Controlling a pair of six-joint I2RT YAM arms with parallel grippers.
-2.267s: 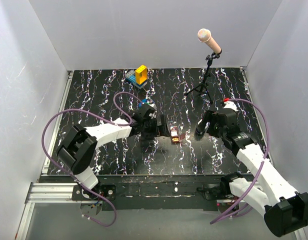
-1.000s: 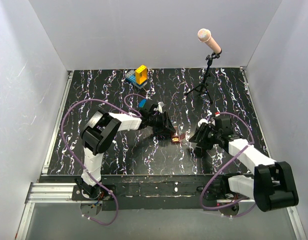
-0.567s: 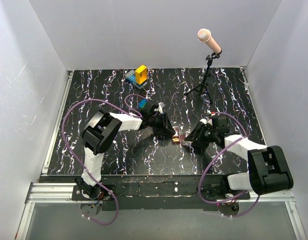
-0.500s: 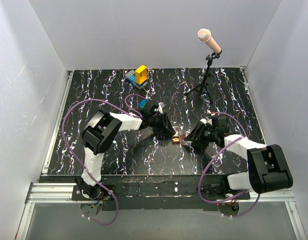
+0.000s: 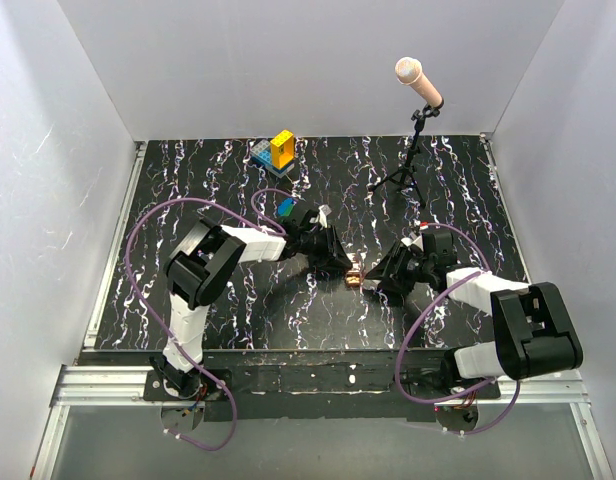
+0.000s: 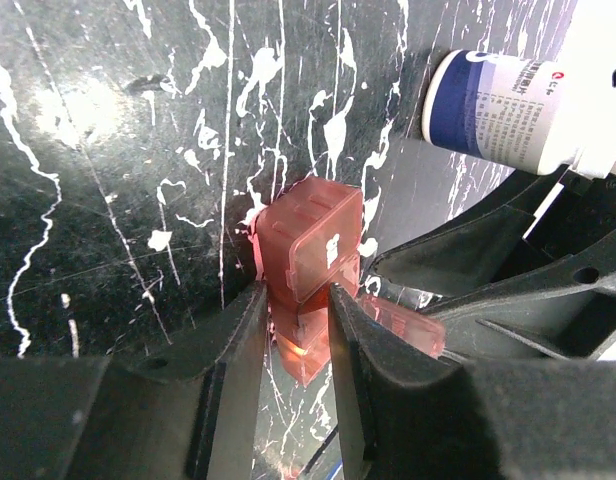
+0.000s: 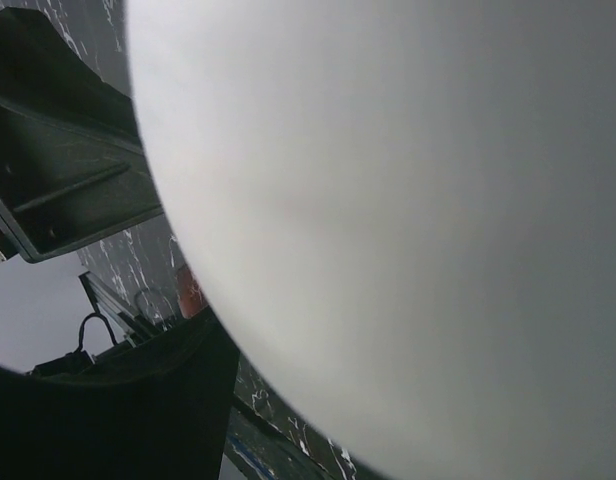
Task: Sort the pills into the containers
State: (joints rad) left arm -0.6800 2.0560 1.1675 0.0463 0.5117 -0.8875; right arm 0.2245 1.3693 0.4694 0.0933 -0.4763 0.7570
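Marbled tbl [image 5: 188, 180], 1 pill box [image 6: 308, 235], 1 bottle [image 6: 508, 98]

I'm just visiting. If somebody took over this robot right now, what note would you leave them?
Left gripper: shut on the near end of the pill box, which lies between the two arms.
Right gripper: close beside the box, with a bottle at its fingers; its wrist view is blocked, so its grip is unclear.
Done: box steadied.
Left: no pills visible, so the sorting appears yet to begin.
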